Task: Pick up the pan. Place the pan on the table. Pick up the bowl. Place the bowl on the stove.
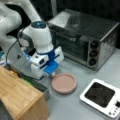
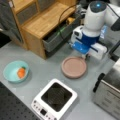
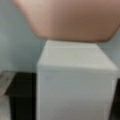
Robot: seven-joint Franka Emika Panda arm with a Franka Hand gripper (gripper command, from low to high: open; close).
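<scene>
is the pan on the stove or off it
Off: the pan lies flat on the grey table, apart from the stove; gripper at its handle.

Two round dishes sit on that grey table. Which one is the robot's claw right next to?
The flat dusty-pink pan: the gripper sits at its rim. The deeper light-teal bowl lies far off toward that front view's left.

Looks like a mock kitchen set up in a robot lab: grey worktop [image 2: 37, 62], toaster oven [image 1: 85, 37], small white stove [image 2: 55, 100], wooden cabinet [image 2: 37, 22], beside a black perforated bench plate [image 2: 12, 105] near left.
</scene>
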